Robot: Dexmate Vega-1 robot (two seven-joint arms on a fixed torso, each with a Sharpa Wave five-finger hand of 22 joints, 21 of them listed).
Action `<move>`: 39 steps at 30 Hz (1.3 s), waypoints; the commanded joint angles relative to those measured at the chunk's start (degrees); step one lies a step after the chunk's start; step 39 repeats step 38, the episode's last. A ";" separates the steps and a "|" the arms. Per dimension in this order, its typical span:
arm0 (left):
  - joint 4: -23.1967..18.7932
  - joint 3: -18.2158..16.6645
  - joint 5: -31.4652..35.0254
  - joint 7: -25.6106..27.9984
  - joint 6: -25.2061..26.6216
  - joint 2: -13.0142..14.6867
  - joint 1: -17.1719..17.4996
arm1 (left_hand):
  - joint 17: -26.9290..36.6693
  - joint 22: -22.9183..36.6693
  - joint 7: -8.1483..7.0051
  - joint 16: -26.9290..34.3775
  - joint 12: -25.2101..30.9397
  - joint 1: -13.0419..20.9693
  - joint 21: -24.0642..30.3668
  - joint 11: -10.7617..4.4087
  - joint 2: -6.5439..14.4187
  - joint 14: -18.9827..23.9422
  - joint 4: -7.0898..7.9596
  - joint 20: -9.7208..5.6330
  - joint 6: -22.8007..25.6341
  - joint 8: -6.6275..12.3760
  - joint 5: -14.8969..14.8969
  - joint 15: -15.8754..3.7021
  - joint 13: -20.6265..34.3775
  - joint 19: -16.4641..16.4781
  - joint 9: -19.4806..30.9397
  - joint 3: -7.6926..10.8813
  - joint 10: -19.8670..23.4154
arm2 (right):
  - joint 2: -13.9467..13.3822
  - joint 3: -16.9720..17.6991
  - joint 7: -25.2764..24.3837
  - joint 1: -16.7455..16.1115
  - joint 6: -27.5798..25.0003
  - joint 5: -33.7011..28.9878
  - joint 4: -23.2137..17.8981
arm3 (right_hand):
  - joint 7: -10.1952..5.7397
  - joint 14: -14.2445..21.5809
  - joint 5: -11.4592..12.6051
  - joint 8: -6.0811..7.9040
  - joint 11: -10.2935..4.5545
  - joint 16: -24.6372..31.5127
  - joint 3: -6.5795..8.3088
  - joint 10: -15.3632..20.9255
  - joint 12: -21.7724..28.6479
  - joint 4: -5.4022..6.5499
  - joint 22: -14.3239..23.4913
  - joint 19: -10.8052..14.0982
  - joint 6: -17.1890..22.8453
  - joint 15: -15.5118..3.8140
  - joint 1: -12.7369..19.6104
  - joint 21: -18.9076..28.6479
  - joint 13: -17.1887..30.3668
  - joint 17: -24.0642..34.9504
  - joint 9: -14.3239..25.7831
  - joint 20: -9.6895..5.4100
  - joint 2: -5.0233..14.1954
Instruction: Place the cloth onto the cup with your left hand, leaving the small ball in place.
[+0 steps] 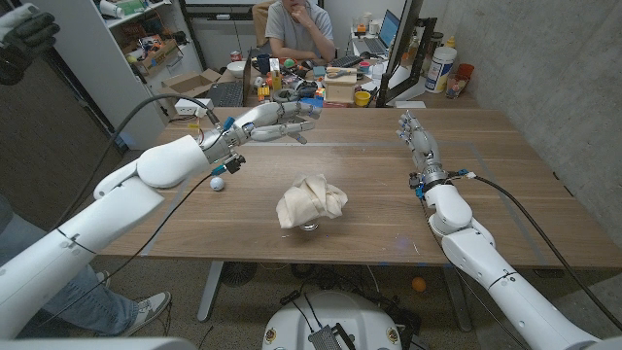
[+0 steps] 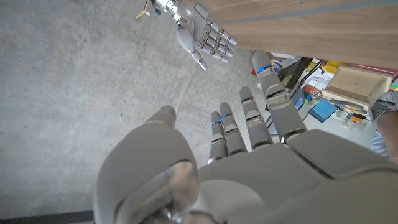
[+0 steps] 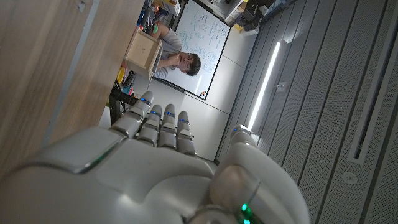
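A crumpled cream cloth [image 1: 310, 202] sits heaped in the middle of the wooden table [image 1: 486, 224], covering the cup, of which only a sliver of base shows beneath. A small white ball [image 1: 217, 182] lies on the table to the cloth's left, just under my left forearm. My left hand [image 1: 279, 119] is raised over the far left part of the table, fingers stretched out and empty; its back [image 2: 249, 155] fills the left wrist view. My right hand [image 1: 415, 135] stands at the far right of the table, fingers straight and empty, and also appears in the left wrist view [image 2: 202, 34].
A person [image 1: 299, 29] sits behind the table's far edge among cluttered items: boxes, bottles and a laptop. A wooden box [image 1: 342, 89] stands at the far edge. A person's leg and shoe [image 1: 136, 311] are at the near left beside my left arm.
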 commanded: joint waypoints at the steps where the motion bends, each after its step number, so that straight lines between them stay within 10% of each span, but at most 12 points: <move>1: 10.31 1.12 -7.48 4.99 -13.02 -6.92 1.95 | 0.02 0.17 0.42 -0.12 0.01 -0.97 -0.12 -0.16 0.02 0.44 0.57 0.04 1.15 0.37 0.37 -0.37 -0.27 -0.45 0.08 -0.06 0.32 | -0.62 -1.50 -1.73 0.14 2.07 -3.43 -2.25 | 0.07 0.45 0.34 0.20 -0.12 0.18 0.12 0.64 -0.03 -0.24 0.22 0.74 0.50 0.13 -0.05 0.00 0.17 0.18 0.22 0.07 -0.39; 21: 20.52 0.55 -6.36 11.52 -25.34 -15.65 1.72 | -0.27 0.18 1.34 0.21 0.01 -3.71 -0.59 -0.17 1.47 2.76 1.53 -1.09 4.61 0.28 0.48 -2.08 -2.22 -0.71 -0.44 -0.29 2.83 | -1.64 -4.29 -4.30 0.05 5.57 -8.80 -5.36 | 0.11 1.15 0.38 0.36 -0.35 0.34 -0.12 1.36 0.13 -0.34 0.22 1.48 1.14 -0.27 -0.19 0.20 0.17 0.19 0.22 -0.24 -0.66; 28: 22.21 -0.23 -3.85 14.63 -26.38 -17.49 2.69 | -0.51 0.32 -0.08 -1.58 -0.85 -5.46 -2.48 -1.56 2.12 -1.13 1.43 -1.39 5.27 -0.96 0.75 -2.29 -4.08 -8.30 -0.82 -0.35 3.06 | -2.38 -5.19 -5.78 -1.09 4.88 -10.58 -8.00 | 0.10 1.38 0.40 0.41 -0.53 0.38 -0.24 1.58 0.17 -0.35 0.22 1.82 1.40 -0.46 -0.30 0.29 0.17 0.19 0.22 -0.43 -0.80; 39: 21.89 -1.02 -3.22 16.31 -25.33 -17.12 4.83 | -0.60 0.37 -0.44 -1.99 -1.34 -6.06 -2.44 -1.85 2.11 -2.95 1.23 -0.80 5.39 -1.56 0.88 -1.99 -4.84 -10.73 -0.90 -0.41 2.50 | -2.17 -7.03 -5.38 0.40 5.01 -10.89 -7.34 | 0.19 1.56 0.42 0.38 -0.50 0.39 -0.44 1.66 0.14 -0.32 0.21 1.87 1.51 -0.49 -0.51 0.25 0.17 0.21 0.22 -0.33 -1.01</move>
